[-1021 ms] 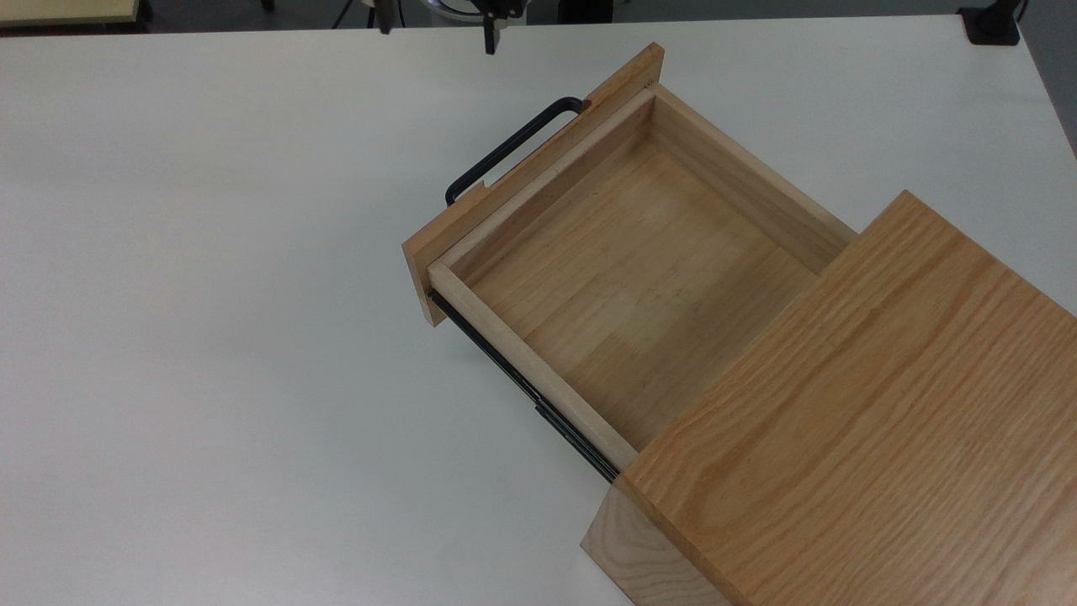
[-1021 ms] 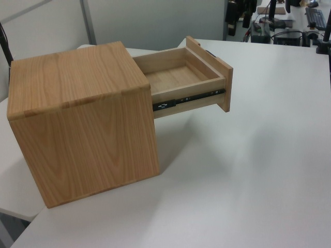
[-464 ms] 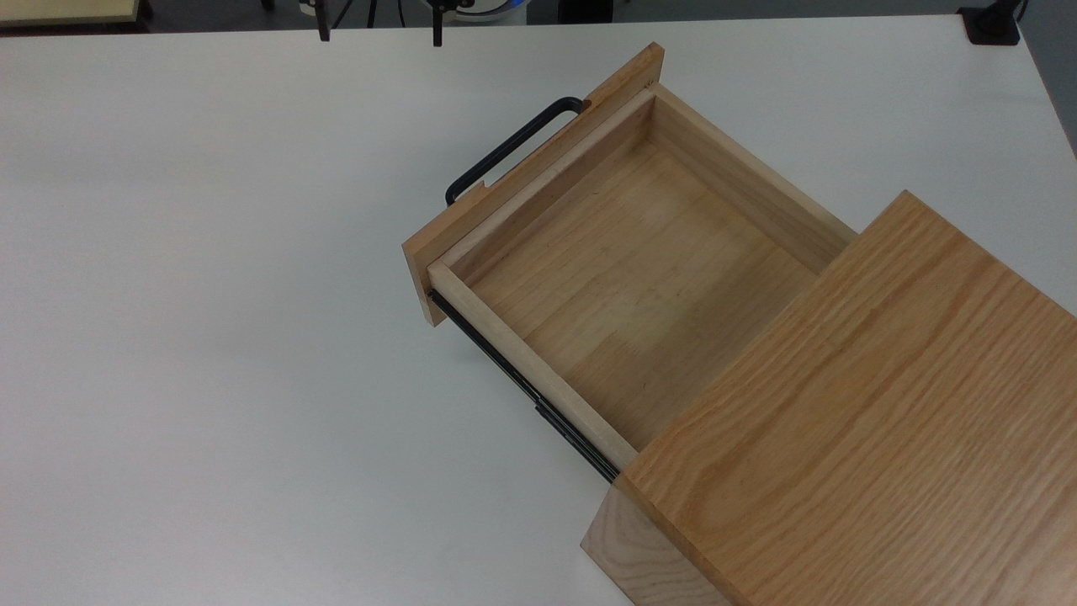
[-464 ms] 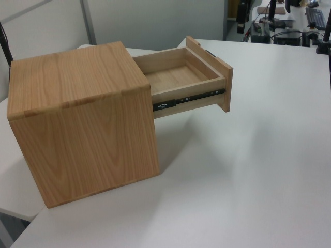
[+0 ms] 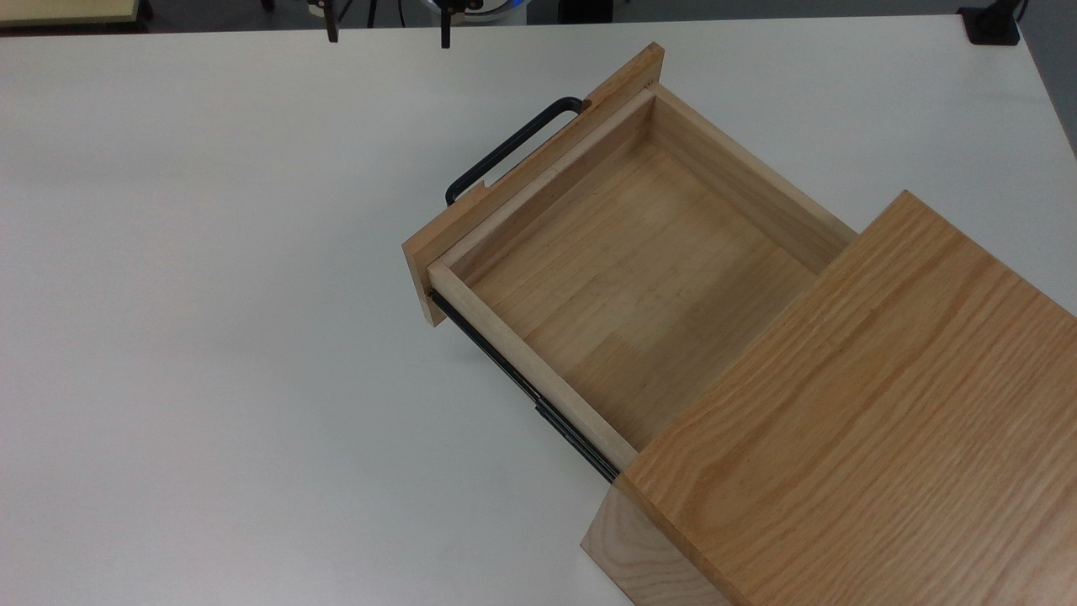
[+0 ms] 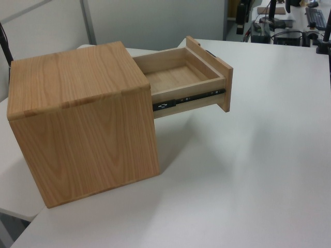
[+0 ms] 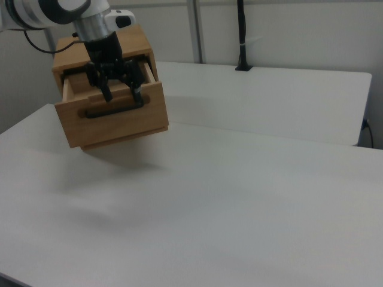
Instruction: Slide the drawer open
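Hand [image 7: 121, 94] fingers spread | drawer [image 5: 623, 278] slid out | table [image 5: 210, 337]

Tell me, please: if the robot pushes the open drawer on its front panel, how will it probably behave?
The drawer probably slides straight back: black side rails join it to the casing. It looks stiff, being wood. The casing probably stays put, sitting flat on the table.

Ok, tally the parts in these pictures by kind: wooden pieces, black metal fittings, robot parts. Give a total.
Wooden pieces: 2, the drawer and the box casing
Black metal fittings in sight: 2, the handle and a side rail
Robot parts: 1, the end effector, open
Total: 5
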